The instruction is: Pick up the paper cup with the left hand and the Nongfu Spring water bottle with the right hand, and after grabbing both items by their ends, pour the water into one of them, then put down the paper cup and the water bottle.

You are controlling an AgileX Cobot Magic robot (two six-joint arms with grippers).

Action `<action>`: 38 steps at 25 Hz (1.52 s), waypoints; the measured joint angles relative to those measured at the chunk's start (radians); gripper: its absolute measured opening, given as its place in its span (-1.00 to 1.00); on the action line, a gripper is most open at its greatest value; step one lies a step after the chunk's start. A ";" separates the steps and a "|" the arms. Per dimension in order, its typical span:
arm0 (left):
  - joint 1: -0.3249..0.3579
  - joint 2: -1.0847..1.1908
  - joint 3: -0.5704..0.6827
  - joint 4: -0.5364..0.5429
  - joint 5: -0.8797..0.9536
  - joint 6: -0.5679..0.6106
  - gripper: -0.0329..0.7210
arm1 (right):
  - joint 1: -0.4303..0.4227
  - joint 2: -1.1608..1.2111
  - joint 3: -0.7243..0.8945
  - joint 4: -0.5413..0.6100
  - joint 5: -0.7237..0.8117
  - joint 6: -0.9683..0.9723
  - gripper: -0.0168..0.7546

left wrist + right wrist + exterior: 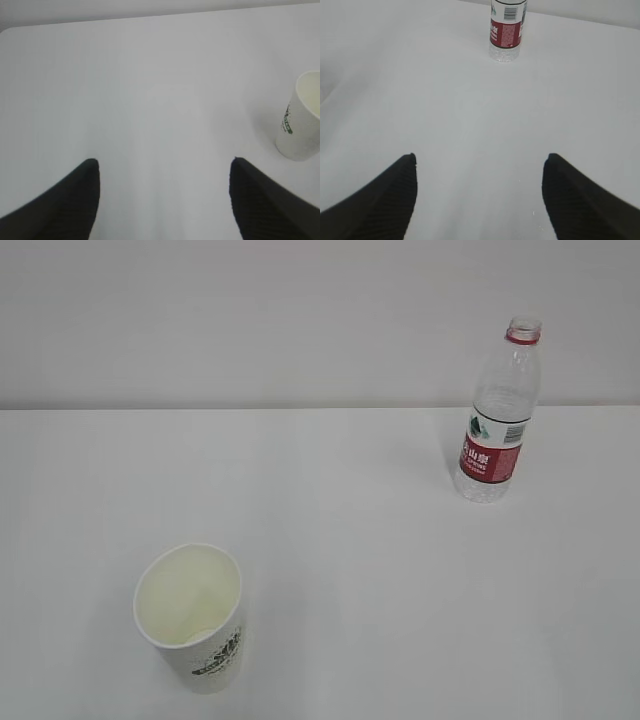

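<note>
Right now nothing is held on either side, so the step in hand, as I judge it, is the approach for both picks. My left hand (164,172) has its jaws spread wide over bare white table (150,100), with nothing between the tips. The paper cup (301,120) stands upright off to the right edge of the left wrist view, well apart from the fingers. In the exterior view the paper cup (195,615) sits near the front left of the table, mouth open; I cannot tell whether it holds anything.

My right hand (479,167) is likewise spread and empty. The Nongfu Spring water bottle (507,30) stands upright straight ahead but far up the frame, its top cut off there. The exterior view shows the bottle (497,415) uncapped, at the back right, well apart from the cup; how much water it holds I cannot make out.

To do this well I would swing the left hand rightward until the cup is centred between the tips before advancing, then close gently, since a thin paper wall will likely crush or tip under a hard squeeze. For the bottle I would drive straight forward, keep it centred, and close low on the body; with no cap, any knock could spill. Neither gripper shows in the exterior view, so I would steer by the wrist views.
</note>
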 joint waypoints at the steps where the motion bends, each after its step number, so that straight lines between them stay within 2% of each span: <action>1: 0.000 0.000 0.000 0.000 0.000 0.000 0.65 | 0.000 0.000 0.000 0.000 0.000 0.000 0.57; 32: 0.000 0.000 0.000 0.000 0.000 0.000 0.65 | 0.000 0.000 0.000 0.001 0.000 0.000 0.57; 38: 0.000 0.000 0.000 0.000 0.000 0.000 0.65 | 0.000 0.000 0.000 0.041 0.000 0.000 0.57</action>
